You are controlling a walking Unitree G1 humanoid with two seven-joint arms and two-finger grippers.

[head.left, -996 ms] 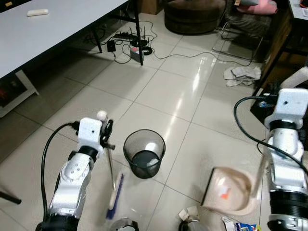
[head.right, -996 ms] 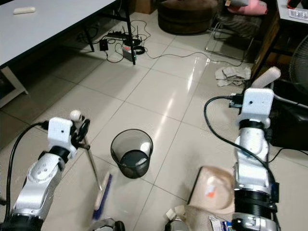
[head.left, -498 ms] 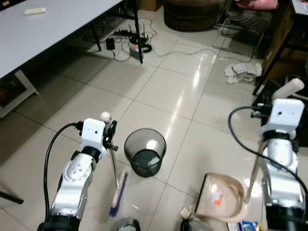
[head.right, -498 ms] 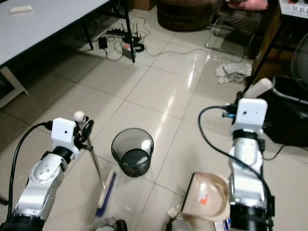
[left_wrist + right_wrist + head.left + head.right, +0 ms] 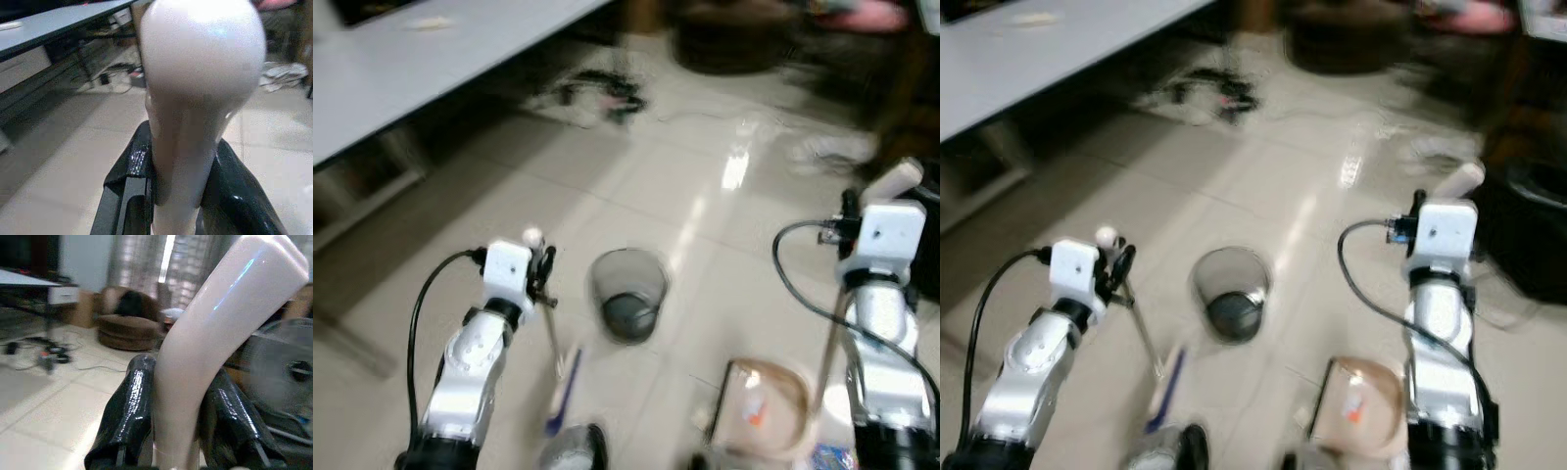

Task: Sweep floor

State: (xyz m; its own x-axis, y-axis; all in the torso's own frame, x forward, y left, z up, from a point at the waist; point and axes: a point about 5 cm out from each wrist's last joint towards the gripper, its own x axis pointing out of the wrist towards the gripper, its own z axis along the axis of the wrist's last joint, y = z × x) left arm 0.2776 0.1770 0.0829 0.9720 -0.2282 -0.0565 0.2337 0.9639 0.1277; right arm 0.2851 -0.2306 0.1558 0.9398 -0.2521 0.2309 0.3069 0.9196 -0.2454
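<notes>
A dark mesh bin [image 5: 628, 299], a beige dustpan [image 5: 766, 409], and a seemingly blue-bristled broom [image 5: 560, 392] on pale glossy tiles [image 5: 685, 186].

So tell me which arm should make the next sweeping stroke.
Probably left: the left gripper holds the broom, bristles on the floor beside the bin. The right gripper steadies the dustpan.

Home living room, armchair [image 5: 128, 325], curtains [image 5: 146, 264]
</notes>
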